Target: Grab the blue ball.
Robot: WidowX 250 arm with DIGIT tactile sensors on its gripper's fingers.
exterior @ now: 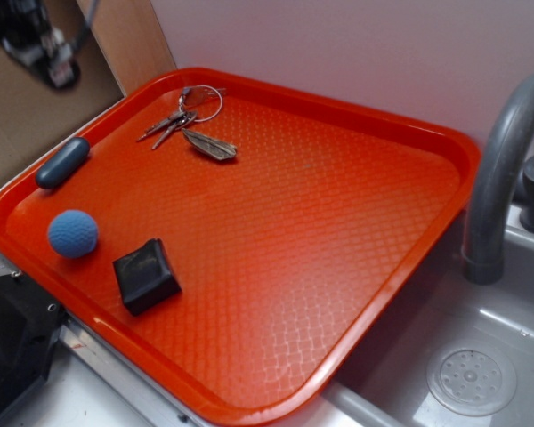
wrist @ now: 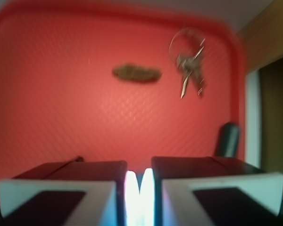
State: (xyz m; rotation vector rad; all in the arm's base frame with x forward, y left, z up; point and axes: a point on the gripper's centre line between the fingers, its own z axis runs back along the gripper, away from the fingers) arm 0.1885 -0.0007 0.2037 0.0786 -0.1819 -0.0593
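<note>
Black-and-white gripper (wrist: 139,188): seen from the wrist view and at the exterior view's top-left, its two fingers (wrist: 70,186) drawn nearly together, a thin bright slit between them, nothing held. Blurred throughout.

Red textured tray (exterior: 356,222): fills the wrist view ahead of the fingers.

Keys on a ring (exterior: 182,116): far end of tray, beside a feather-shaped fob (exterior: 209,145).

Dark blue-grey capsule (exterior: 62,163): at the tray's left rim; its tip shows just right of the fingers in the wrist view.

Blue ball (exterior: 73,234): knitted, round, no long axis; rests near the front-left corner, just beside a black wedge block (exterior: 146,276). Absent from the wrist view; the jaws likely need widening first.
</note>
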